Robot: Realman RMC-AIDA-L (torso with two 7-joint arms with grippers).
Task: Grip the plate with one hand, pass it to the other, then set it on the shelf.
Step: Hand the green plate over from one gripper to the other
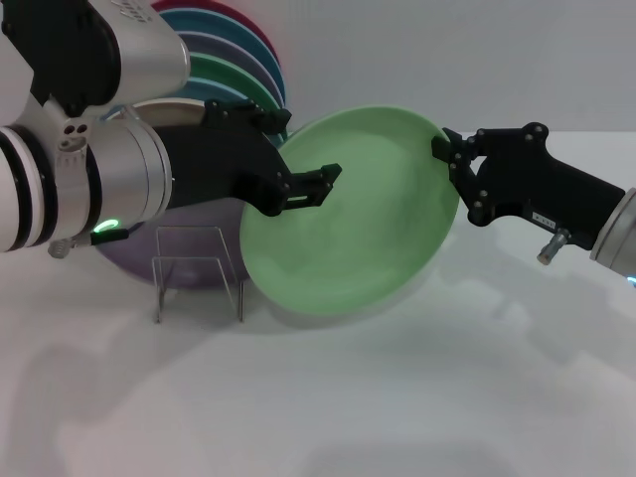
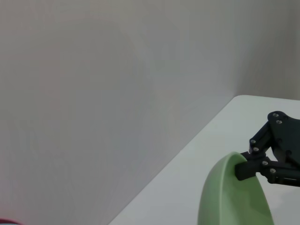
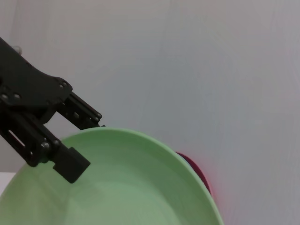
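Note:
The pale mint-green plate hangs tilted in the air above the table, its inner face towards me. My right gripper is shut on its upper right rim; the left wrist view shows that pinch on the plate. My left gripper is at the plate's left rim, its jaws apart on either side of it. One finger lies over the inner face of the plate and the other goes behind the rim. The metal wire rack stands on the table below the left gripper.
A lilac-purple plate leans behind the rack. A stack of coloured plates stands upright at the back left, behind the left arm. The white table stretches to the front and right.

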